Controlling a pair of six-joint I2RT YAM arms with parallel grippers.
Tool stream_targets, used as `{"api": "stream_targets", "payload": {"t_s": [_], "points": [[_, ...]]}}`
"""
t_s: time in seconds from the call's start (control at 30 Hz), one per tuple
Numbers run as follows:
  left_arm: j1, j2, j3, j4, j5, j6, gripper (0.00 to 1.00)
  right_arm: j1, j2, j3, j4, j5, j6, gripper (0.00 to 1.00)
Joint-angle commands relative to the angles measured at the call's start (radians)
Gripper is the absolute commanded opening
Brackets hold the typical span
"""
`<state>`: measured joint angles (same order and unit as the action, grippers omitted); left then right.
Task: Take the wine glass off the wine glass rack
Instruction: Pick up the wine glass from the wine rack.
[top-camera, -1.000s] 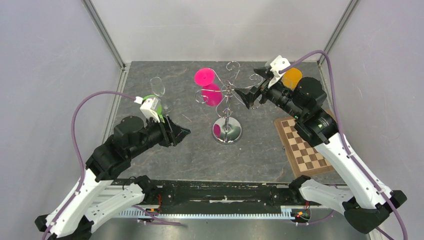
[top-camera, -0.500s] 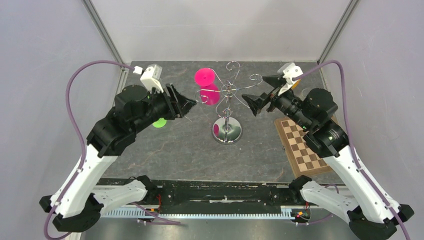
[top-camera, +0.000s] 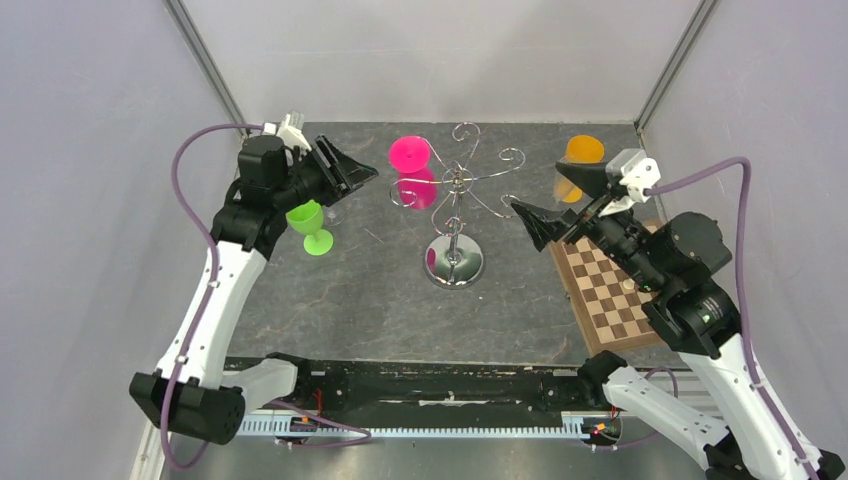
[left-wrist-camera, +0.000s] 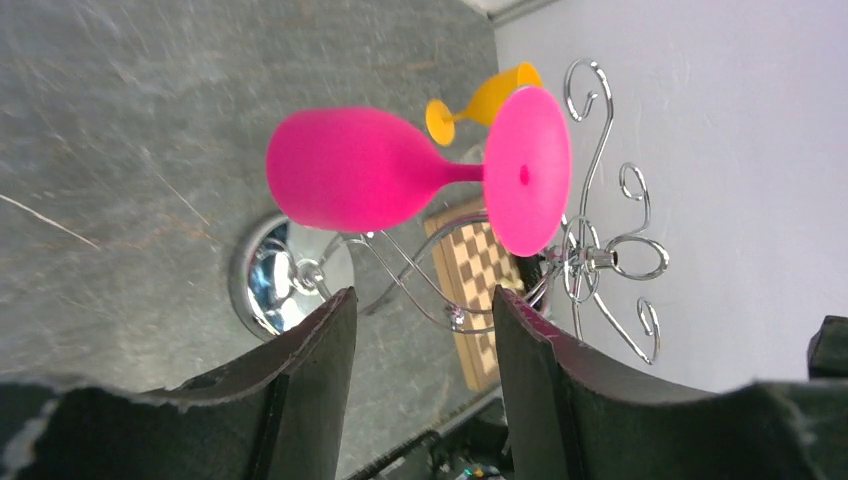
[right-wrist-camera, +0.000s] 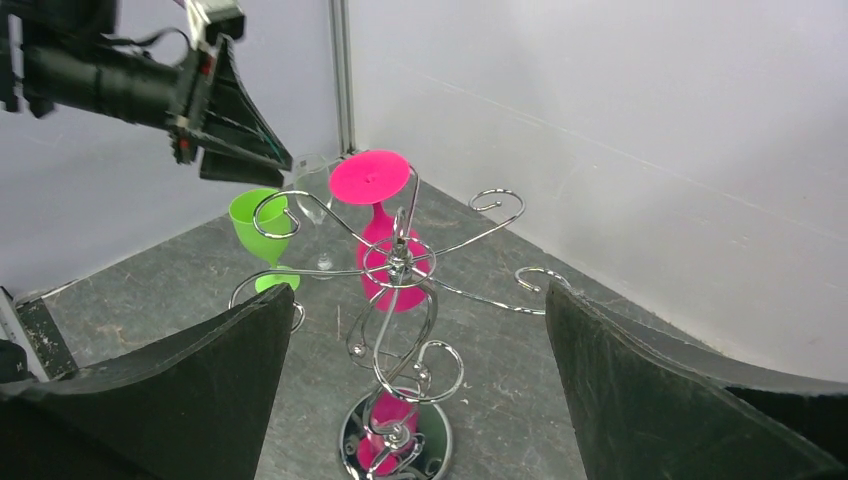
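Wine glass (top-camera: 423, 188) hangs inverted on the wine glass rack (top-camera: 455, 262), pink, left side.
I see the left gripper (left-wrist-camera: 422, 300) partly open near it; the right gripper (right-wrist-camera: 420, 293) is spread wide, on the rack's far side.

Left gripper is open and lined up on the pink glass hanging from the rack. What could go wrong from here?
1. The pink wine glass hangs by its foot in the wire arms of the wine glass rack. Pulling it off at the wrong angle could drag or tip the rack.
2. The left gripper frames both bowl and wire, so it might clamp wire as well.
3. The green glass stands under the left arm and could be knocked if the arm dips.
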<state>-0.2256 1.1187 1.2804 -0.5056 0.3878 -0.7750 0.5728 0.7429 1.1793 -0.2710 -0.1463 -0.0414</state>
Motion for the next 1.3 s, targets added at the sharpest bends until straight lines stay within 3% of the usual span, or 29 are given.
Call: {"api": "stream_targets", "payload": {"t_s": [0.0,0.83,1.03,1.27], "points": [[0.036,0.035,-0.045,0.203,0.199,-0.12,0.59,0.0,-0.031,-0.008,-0.014,0.024,-0.01,0.98],[0.051,0.169,-0.1,0.478,0.331,-0.332,0.57,-0.001,-0.088,-0.055,-0.031,0.042,-0.028,0.98],[0.047,0.193,-0.105,0.501,0.341,-0.353,0.52,0.0,-0.095,-0.056,-0.034,0.051,-0.029,0.98],[0.035,0.207,-0.124,0.552,0.355,-0.369,0.37,-0.001,-0.094,-0.064,-0.034,0.05,-0.03,0.98]]}}
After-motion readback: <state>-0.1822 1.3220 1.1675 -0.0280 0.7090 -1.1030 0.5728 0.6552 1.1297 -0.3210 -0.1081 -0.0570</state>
